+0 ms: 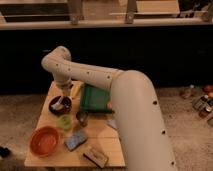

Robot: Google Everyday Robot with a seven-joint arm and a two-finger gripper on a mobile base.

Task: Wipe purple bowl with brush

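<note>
The purple bowl (56,107) sits on the left side of the wooden table (112,150), behind the green cup. My gripper (63,97) hangs from the white arm (85,75) above the bowl. A small pale whitish shape, seemingly the brush (59,103), lies inside the bowl right under the gripper. The gripper hides where it meets the brush.
An orange bowl (45,141) stands at the front left, a tiny green cup (65,121) behind it. A blue sponge (75,140), a wooden-backed block (96,156), a metal cup (82,117) and a green tray (96,97) share the table. Bottles (200,100) stand on the floor at right.
</note>
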